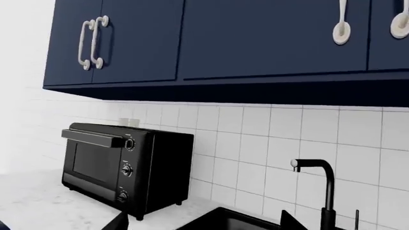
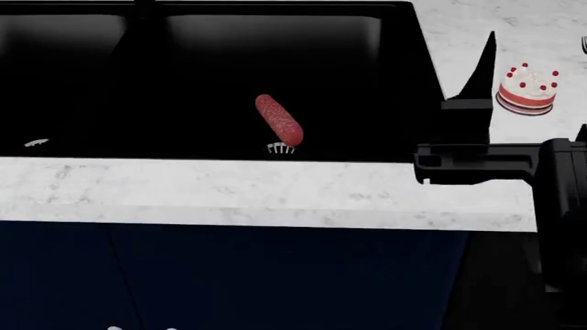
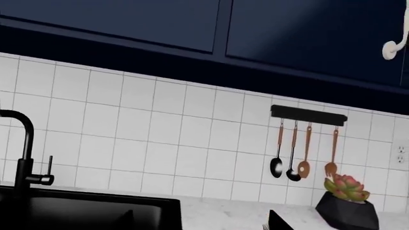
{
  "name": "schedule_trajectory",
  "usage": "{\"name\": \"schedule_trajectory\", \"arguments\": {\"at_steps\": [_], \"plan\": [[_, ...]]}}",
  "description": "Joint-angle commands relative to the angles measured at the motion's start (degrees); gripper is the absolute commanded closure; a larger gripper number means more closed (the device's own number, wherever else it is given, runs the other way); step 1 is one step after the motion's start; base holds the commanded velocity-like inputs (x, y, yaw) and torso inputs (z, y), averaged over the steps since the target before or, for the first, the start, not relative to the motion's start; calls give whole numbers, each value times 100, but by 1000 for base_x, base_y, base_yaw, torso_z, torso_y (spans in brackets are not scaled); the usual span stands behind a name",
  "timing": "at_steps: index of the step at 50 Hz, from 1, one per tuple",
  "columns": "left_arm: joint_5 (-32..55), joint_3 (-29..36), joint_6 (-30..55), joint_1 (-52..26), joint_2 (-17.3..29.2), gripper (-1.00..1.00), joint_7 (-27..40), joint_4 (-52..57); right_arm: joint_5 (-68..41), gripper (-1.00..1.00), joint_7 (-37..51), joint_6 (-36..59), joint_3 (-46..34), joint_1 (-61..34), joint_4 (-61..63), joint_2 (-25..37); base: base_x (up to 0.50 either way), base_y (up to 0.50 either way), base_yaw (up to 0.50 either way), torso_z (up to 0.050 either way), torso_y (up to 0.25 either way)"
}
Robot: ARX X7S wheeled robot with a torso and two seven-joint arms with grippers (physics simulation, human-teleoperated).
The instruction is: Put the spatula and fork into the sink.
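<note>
The black two-basin sink (image 2: 403,82) fills the upper left of the head view. In its right basin, pale tines that look like the fork's (image 2: 280,148) poke out below a red sausage (image 2: 278,119); the handle is lost in the black. The spatula is not identifiable; a small pale sliver (image 2: 37,143) lies in the left basin. My right gripper (image 3: 203,224) is open and empty over the sink's right rim, one finger (image 2: 482,69) standing against the counter. My left gripper (image 1: 204,225) is open and empty near the sink's corner (image 1: 223,218).
A small cake (image 2: 528,88) sits on the marble counter (image 2: 275,192) right of my right finger. Tiny tines (image 3: 265,226) show beside the right fingertip. A black oven (image 1: 121,167), faucet (image 1: 323,191), hanging utensils (image 3: 303,148) and a potted plant (image 3: 347,201) line the tiled wall.
</note>
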State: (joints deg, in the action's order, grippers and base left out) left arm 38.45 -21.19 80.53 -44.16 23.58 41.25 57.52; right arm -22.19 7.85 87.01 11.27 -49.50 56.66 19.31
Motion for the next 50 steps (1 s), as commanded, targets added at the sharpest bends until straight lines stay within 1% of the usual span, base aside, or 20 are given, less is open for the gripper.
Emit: {"name": "schedule_trajectory", "arguments": {"at_steps": [1, 3, 6, 7, 9, 11, 13, 15, 22, 26, 38, 50], "plan": [[592, 373, 96, -398, 384, -100, 754, -377, -902, -100, 472, 291, 295, -739, -476, 240, 0, 0, 0, 0, 0], [555, 422, -65, -314, 357, -100, 730, -387, -1588, -100, 847, 291, 365, -925, -677, 448, 0, 0, 0, 0, 0], [450, 637, -205, -255, 391, -100, 754, -417, -3617, -100, 2187, 292, 391, -1661, -1530, 1065, 0, 0, 0, 0, 0], [424, 679, -234, -240, 407, -100, 765, -421, -4095, -100, 2552, 287, 352, -1842, -1735, 1194, 0, 0, 0, 0, 0], [285, 890, -361, -186, 480, -100, 802, -445, -4829, -100, 3072, 276, 229, -2220, -2128, 1374, 0, 0, 0, 0, 0], [164, 1076, -503, -163, 535, -100, 817, -483, -5228, -100, 3355, 247, 181, -2474, -2490, 1363, 0, 0, 0, 0, 0], [95, 1167, -658, -80, 546, -100, 790, -529, -5383, -100, 3524, 206, 44, -2660, -2653, 1383, 0, 0, 0, 0, 0], [38, 1235, -761, -21, 583, -100, 768, -567, -5336, -100, 3498, 147, -181, -2838, -2755, 1451, 0, 0, 0, 0, 0], [-25, 1307, -911, 71, 621, -100, 769, -576, -5420, -100, 3478, 51, -528, -3321, -3120, 1547, 0, -81, 0, 0, 0], [-104, 1424, -1066, 153, 640, -100, 750, -605, -5526, -100, 3498, -84, -441, -3150, -3024, 1609, 20, -500, 0, 0, 0], [-15, 1308, -1051, 182, 619, -100, 790, -553, -5787, -100, 3487, -286, -355, -2996, -2881, 1747, 138, -494, 0, 0, 0], [100, 1202, -1037, 209, 603, -100, 825, -503, -5744, -100, 3193, -582, -372, -2770, -2678, 1847, 389, -336, 0, 0, 0]]}}
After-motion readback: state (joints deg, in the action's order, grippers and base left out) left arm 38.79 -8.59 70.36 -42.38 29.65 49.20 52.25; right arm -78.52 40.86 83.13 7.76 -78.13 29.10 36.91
